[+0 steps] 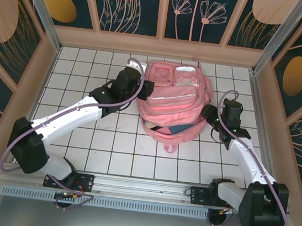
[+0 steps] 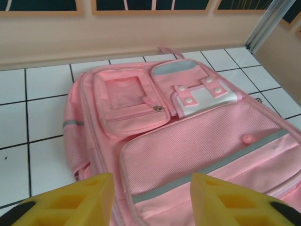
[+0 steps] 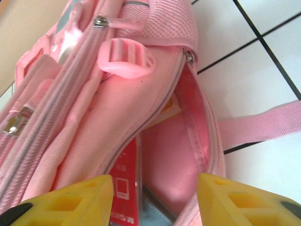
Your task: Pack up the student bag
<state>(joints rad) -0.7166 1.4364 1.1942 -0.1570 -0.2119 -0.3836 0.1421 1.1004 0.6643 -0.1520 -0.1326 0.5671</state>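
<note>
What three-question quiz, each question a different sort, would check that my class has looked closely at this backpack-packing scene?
1. True or false: the large soft pink fabric backpack stands upright on the white tiled table.
2. The backpack's main zip opening, in front of the right claw, is: A zipped shut; B gaping open; C taped over.
3. Fill in: inside that opening lies a flat ____ printed packet.
Key: 1 false; 2 B; 3 red.

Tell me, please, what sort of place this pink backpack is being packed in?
Probably a purpose-built robot test cell, not a real classroom: the pink backpack lies on a white gridded tabletop, boxed in by wood-framed floral panels, with an aluminium rail along the near edge.
</note>
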